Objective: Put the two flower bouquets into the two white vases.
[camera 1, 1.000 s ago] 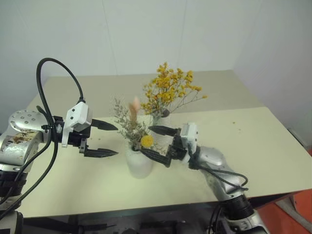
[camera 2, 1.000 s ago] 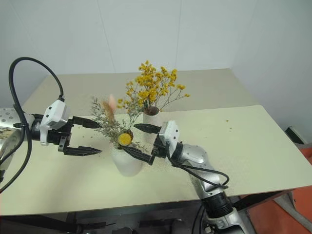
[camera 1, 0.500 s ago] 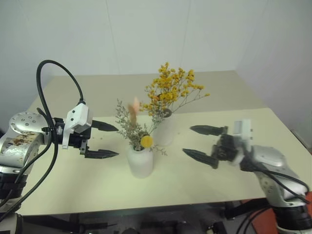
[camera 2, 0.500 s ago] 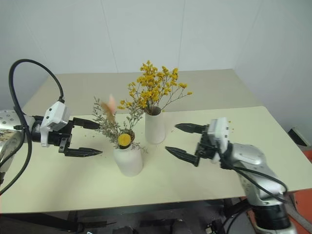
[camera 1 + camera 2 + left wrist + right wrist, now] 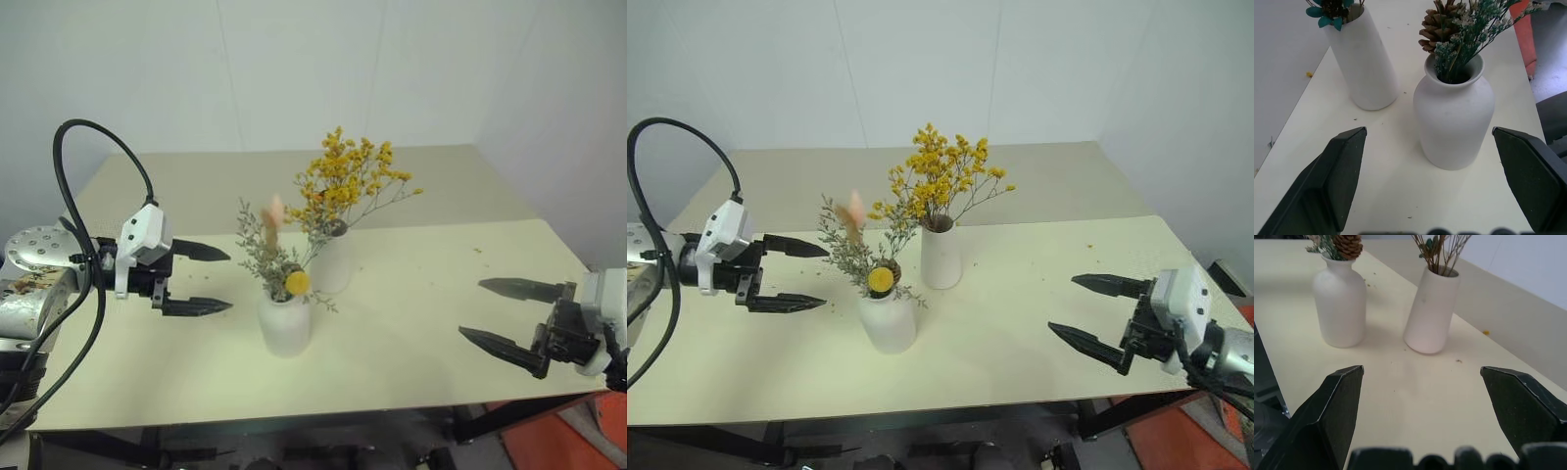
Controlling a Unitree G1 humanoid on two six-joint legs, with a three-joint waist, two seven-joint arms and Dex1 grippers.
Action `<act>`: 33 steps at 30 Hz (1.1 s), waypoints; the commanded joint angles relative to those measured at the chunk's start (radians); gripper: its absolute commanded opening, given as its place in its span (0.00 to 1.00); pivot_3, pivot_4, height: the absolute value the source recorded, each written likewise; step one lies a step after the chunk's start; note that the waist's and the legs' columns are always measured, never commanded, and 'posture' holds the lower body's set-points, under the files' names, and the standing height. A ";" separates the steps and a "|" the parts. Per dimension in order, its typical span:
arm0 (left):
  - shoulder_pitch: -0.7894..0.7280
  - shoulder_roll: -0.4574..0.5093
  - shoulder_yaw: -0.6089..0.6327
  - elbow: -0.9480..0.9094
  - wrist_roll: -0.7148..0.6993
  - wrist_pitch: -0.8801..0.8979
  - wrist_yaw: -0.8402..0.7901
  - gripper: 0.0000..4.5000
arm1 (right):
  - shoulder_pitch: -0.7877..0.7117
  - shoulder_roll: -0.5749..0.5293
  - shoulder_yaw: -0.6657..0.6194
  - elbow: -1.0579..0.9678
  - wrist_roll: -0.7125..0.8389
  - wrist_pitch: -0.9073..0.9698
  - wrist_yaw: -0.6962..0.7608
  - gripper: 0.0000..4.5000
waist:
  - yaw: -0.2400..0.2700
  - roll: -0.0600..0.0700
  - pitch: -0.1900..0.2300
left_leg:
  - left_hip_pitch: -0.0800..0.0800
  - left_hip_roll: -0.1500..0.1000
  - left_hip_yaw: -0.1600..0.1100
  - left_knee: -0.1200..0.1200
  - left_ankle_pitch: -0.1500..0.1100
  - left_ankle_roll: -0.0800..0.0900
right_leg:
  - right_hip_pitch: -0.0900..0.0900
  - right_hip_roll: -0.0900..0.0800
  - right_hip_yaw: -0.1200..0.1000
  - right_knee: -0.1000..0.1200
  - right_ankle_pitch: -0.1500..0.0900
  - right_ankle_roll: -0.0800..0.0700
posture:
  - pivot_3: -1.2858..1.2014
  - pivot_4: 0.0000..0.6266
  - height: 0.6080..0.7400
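Centre frame, the squat rounded white ceramic vase (image 5: 284, 326) holds a grey-green dried bunch (image 5: 269, 257) whose brown cone (image 5: 1442, 25) the left wrist view reveals, while left gripper (image 5: 201, 279) and right gripper (image 5: 500, 315) both gape empty.

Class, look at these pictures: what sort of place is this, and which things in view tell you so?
Probably a bare indoor test room: a plain cream table against blank white walls, set with just a squat vase and a tall vase of dried flowers.

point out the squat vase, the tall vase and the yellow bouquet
squat vase (image 5: 888, 325), right eye view, on its rounded belly
tall vase (image 5: 940, 259), right eye view, middle of its side wall
yellow bouquet (image 5: 939, 176), right eye view, in the blossom cluster
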 commanded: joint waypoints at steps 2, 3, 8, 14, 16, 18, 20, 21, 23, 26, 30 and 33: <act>0.003 0.001 0.046 -0.002 -0.008 -0.026 0.017 1.00 | 0.037 0.004 -0.054 -0.055 0.014 0.015 -0.028 1.00 | 0.000 0.000 0.000 | 0.000 0.000 0.000 0.000 0.000 0.000 | 0.000 0.000 0.000 0.000 0.000 0.000 | 0.52 0.24 1.00; 0.008 -0.001 0.051 -0.003 -0.009 -0.028 0.020 1.00 | 0.044 0.011 -0.050 -0.062 0.010 0.011 -0.033 1.00 | 0.000 0.000 0.000 | 0.000 0.000 0.000 0.000 0.000 0.000 | 0.000 0.000 0.000 0.000 0.000 0.000 | 0.52 0.24 1.00; 0.030 -0.020 0.106 0.011 -0.015 -0.087 0.043 1.00 | 0.070 0.029 -0.054 -0.102 0.004 0.011 -0.074 1.00 | 0.001 0.000 0.000 | 0.000 0.000 0.000 0.000 0.000 0.000 | 0.000 0.000 0.000 0.000 0.000 0.000 | 0.52 0.24 1.00; -0.010 0.008 0.109 0.130 -0.003 -0.150 -0.030 1.00 | 0.112 0.039 -0.087 -0.162 0.022 0.016 -0.098 1.00 | 0.002 0.000 0.000 | 0.000 0.000 0.000 0.000 0.000 0.000 | 0.000 0.000 0.000 0.000 0.000 0.000 | 0.52 0.24 1.00; -0.027 0.011 0.103 0.173 0.011 -0.186 -0.052 1.00 | 0.121 0.043 -0.098 -0.174 0.022 0.012 -0.104 1.00 | 0.003 -0.002 0.000 | -0.001 0.000 0.000 0.000 0.000 0.000 | 0.000 -0.001 0.000 -0.001 0.000 0.000 | 0.52 0.24 1.00; -0.052 0.014 0.091 0.214 0.025 -0.210 -0.073 1.00 | 0.124 0.050 -0.094 -0.186 0.014 0.010 -0.118 1.00 | 0.004 -0.002 -0.001 | 0.000 0.000 0.000 0.000 0.000 0.000 | 0.001 -0.001 0.000 -0.001 0.000 0.000 | 0.52 0.24 1.00; -0.079 0.010 0.077 0.234 0.034 -0.214 -0.080 1.00 | 0.139 0.061 -0.097 -0.198 0.010 0.009 -0.127 1.00 | 0.004 -0.002 -0.001 | 0.000 0.000 0.000 0.000 0.000 0.000 | 0.001 0.000 0.000 -0.001 0.000 0.000 | 0.52 0.24 1.00; -0.088 0.008 0.073 0.242 0.037 -0.218 -0.084 1.00 | 0.145 0.064 -0.097 -0.205 0.010 0.008 -0.130 1.00 | 0.005 -0.002 -0.001 | 0.000 0.000 0.000 0.000 0.000 0.000 | 0.001 0.000 0.000 -0.001 0.000 0.000 | 0.52 0.24 1.00; -0.096 0.003 0.067 0.252 0.040 -0.222 -0.089 1.00 | 0.163 0.074 -0.101 -0.221 0.007 0.003 -0.131 1.00 | 0.005 -0.002 -0.001 | 0.000 0.000 0.000 0.000 0.000 0.000 | 0.001 -0.001 0.000 -0.001 0.000 0.000 | 0.52 0.24 1.00; -0.096 0.000 0.065 0.259 0.039 -0.224 -0.100 1.00 | 0.181 0.086 -0.110 -0.233 0.002 -0.004 -0.139 1.00 | 0.004 -0.002 -0.001 | 0.000 0.000 0.000 0.000 0.000 0.000 | 0.001 -0.001 0.000 -0.001 0.000 0.000 | 0.52 0.24 1.00; -0.098 0.002 0.064 0.253 0.045 -0.213 -0.095 1.00 | 0.167 0.098 -0.094 -0.220 -0.013 -0.021 -0.148 1.00 | 0.003 -0.002 -0.001 | 0.000 0.000 0.000 0.000 0.000 0.000 | 0.001 -0.001 0.000 -0.001 0.000 0.000 | 0.52 0.24 1.00; -0.098 0.016 0.074 0.234 0.036 -0.196 -0.092 1.00 | 0.132 0.093 -0.065 -0.208 -0.008 -0.018 -0.154 1.00 | 0.002 -0.002 -0.001 | 0.000 0.000 0.000 0.000 0.000 0.000 | 0.001 0.000 0.000 -0.001 0.000 0.000 | 0.52 0.24 1.00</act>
